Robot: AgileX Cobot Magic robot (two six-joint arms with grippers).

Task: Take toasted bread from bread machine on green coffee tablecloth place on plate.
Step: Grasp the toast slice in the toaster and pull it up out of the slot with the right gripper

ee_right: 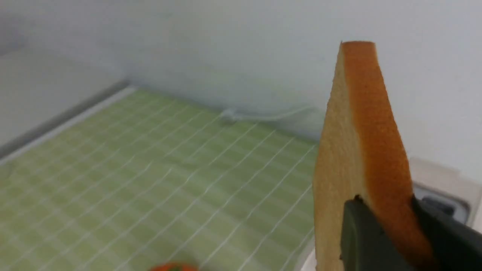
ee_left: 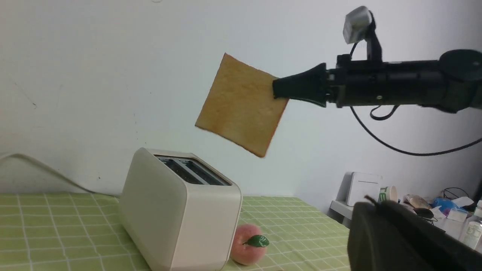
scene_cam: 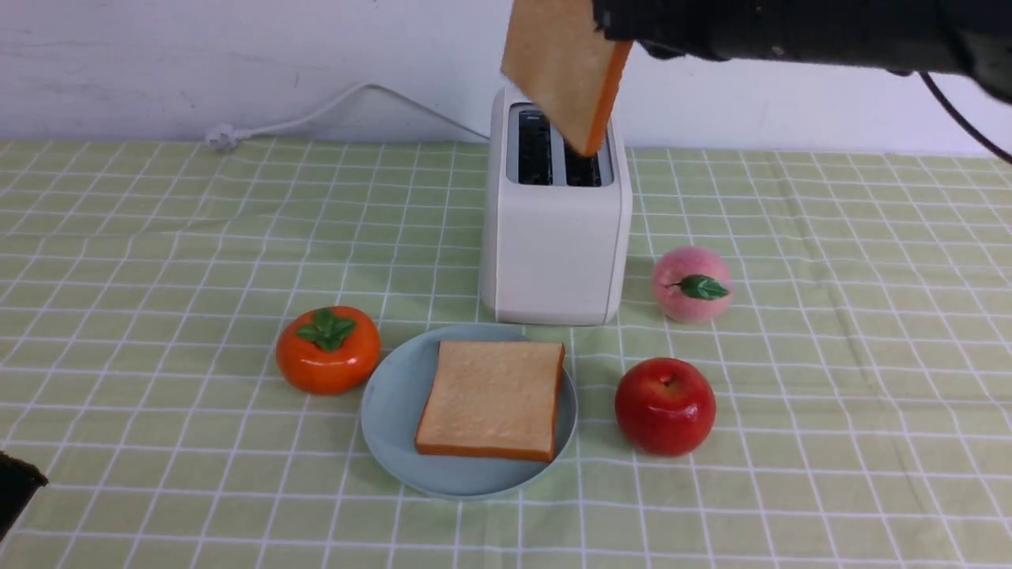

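Note:
One slice of toasted bread point(scene_cam: 561, 71) hangs tilted in the air, its lowest corner just above the slots of the cream-white bread machine point(scene_cam: 553, 253). My right gripper point(scene_cam: 613, 28) is shut on this slice's upper edge, reaching in from the right. The left wrist view shows the slice point(ee_left: 241, 105) well clear of the bread machine point(ee_left: 177, 210). In the right wrist view the black fingers point(ee_right: 361, 233) pinch its orange crust point(ee_right: 372, 150). A second slice point(scene_cam: 492, 399) lies flat on the pale blue plate point(scene_cam: 387, 411) in front of the machine. My left gripper point(scene_cam: 16, 486) is raised at the near left, shut and empty.
On the green checked tablecloth point(scene_cam: 158, 237) an orange persimmon point(scene_cam: 327, 349) sits left of the plate. A red apple point(scene_cam: 665, 405) is to the plate's right and a pink peach point(scene_cam: 691, 284) is beside the bread machine. Its white cord point(scene_cam: 316, 111) trails off to the back left.

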